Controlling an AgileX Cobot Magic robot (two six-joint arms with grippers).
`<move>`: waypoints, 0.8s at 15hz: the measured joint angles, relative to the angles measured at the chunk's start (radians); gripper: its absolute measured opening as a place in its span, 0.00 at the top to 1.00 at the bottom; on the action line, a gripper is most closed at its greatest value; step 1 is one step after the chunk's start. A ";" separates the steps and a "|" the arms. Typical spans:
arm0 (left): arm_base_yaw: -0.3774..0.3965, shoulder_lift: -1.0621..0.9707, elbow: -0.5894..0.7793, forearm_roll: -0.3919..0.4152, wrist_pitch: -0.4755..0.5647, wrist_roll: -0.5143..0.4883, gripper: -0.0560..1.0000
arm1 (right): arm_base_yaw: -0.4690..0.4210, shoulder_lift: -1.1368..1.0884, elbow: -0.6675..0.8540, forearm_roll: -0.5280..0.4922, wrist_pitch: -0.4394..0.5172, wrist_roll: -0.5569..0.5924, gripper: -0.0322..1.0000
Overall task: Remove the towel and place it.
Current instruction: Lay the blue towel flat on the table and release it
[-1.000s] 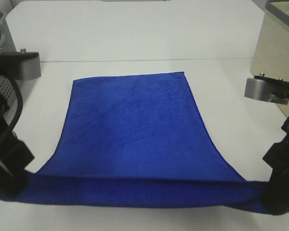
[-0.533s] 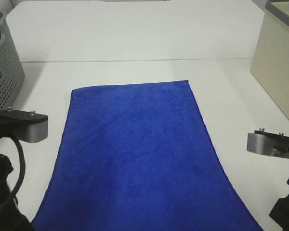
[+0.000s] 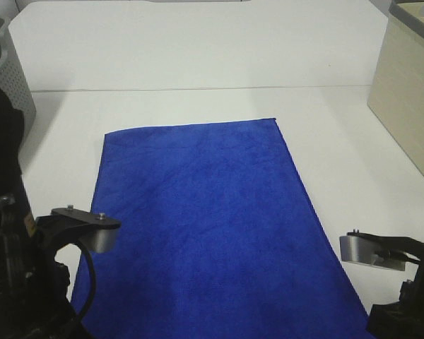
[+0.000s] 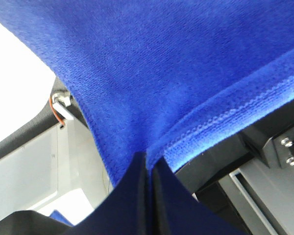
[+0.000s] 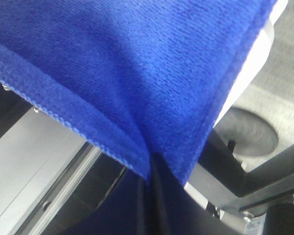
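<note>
Tools pinch towel over white table

Towel slid nearer (hem unseen); left arm, right arm withdrew.

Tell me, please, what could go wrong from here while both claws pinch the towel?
1. The left claw and right claw each pinch only a small bunch of the towel near its hem, so a corner may slip out.
2. The towel's far part lies on the table; dragging could wrinkle or fold it.
3. Uneven pulling might skew it.
</note>
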 joint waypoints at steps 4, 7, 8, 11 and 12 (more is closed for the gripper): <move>0.000 0.134 -0.047 -0.007 -0.006 0.070 0.95 | 0.000 0.113 -0.001 -0.005 -0.007 -0.009 0.95; 0.000 0.192 -0.078 -0.006 0.012 0.088 0.95 | 0.000 0.161 -0.001 -0.009 -0.046 -0.010 0.95; 0.000 0.200 -0.082 -0.006 0.012 0.088 0.95 | 0.000 0.173 -0.001 -0.012 -0.058 -0.010 0.95; 0.000 0.202 -0.094 -0.006 0.012 0.089 0.95 | 0.000 0.203 -0.002 -0.016 -0.088 -0.010 0.95; 0.000 0.202 -0.108 -0.006 0.014 0.089 0.95 | 0.000 0.209 -0.002 -0.020 -0.099 -0.010 0.95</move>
